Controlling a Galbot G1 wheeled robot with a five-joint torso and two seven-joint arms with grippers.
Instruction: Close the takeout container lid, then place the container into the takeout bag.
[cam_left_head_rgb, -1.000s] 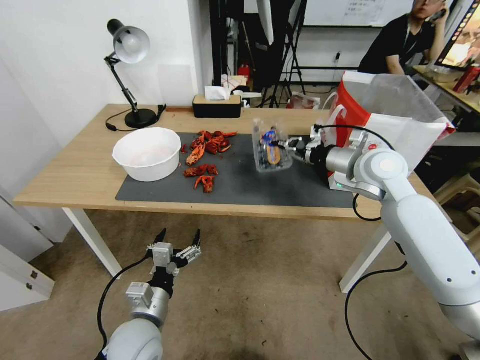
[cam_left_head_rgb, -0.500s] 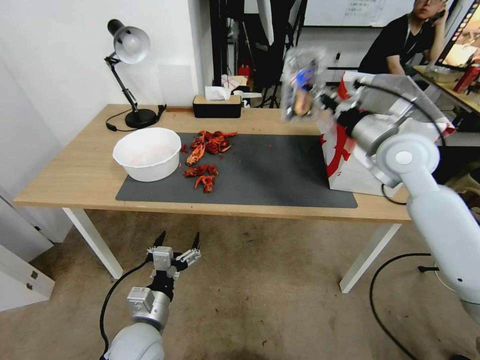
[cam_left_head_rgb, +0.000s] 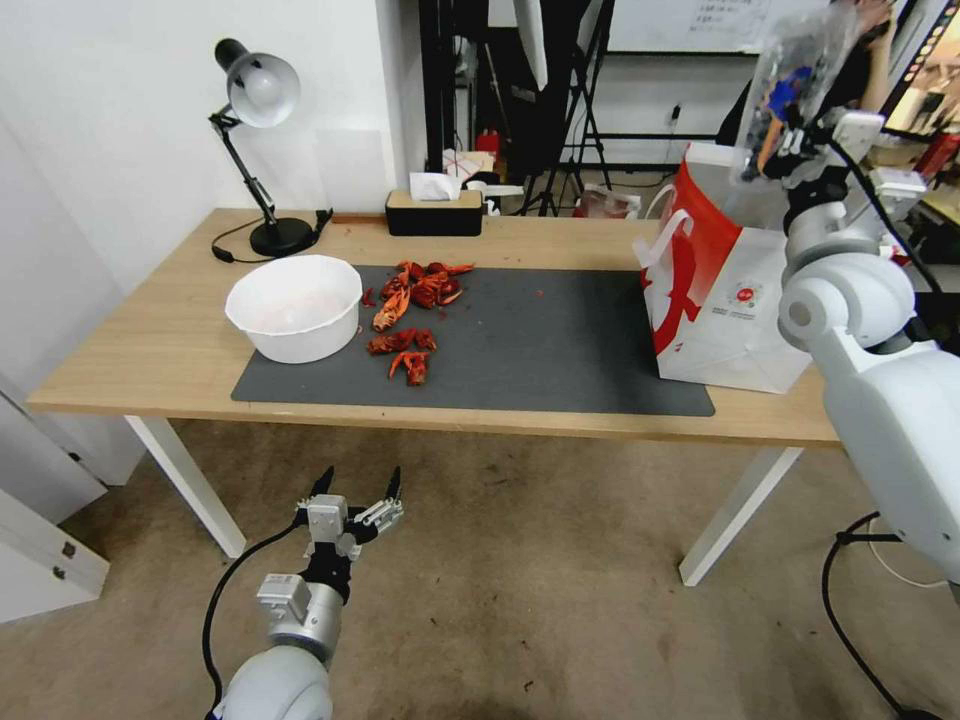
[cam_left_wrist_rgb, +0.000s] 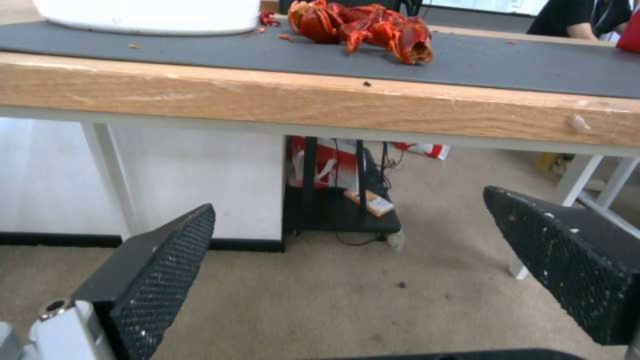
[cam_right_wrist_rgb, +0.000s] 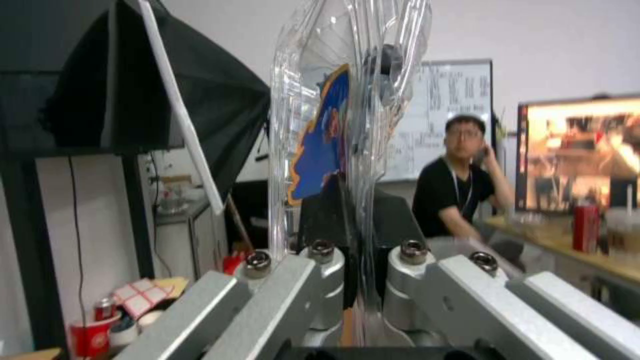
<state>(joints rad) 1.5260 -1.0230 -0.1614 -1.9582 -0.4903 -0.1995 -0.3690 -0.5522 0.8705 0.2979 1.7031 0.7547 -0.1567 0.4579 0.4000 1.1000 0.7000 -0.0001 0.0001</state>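
Observation:
My right gripper (cam_left_head_rgb: 790, 140) is shut on the takeout container (cam_left_head_rgb: 795, 85), a clear clamshell that it holds on edge high in the air, above the open top of the takeout bag (cam_left_head_rgb: 725, 295). In the right wrist view the container (cam_right_wrist_rgb: 347, 115) stands clamped between the fingers (cam_right_wrist_rgb: 393, 220), its lid (cam_right_wrist_rgb: 300, 100) pressed flat against the other half, with a blue and orange label showing through. The white bag with a red side stands at the table's right end. My left gripper (cam_left_head_rgb: 355, 492) hangs open below the table's front edge, and its wrist view shows the gripper (cam_left_wrist_rgb: 350, 200) holding nothing.
A white bowl (cam_left_head_rgb: 295, 305) and several red crayfish shells (cam_left_head_rgb: 410, 320) lie on the dark mat (cam_left_head_rgb: 560, 350). A desk lamp (cam_left_head_rgb: 255, 150) and a tissue box (cam_left_head_rgb: 434, 212) stand at the back of the wooden table (cam_left_head_rgb: 140, 340).
My right arm has swung the container from just over the mat up and to the right, to above the bag. The left arm has stayed put.

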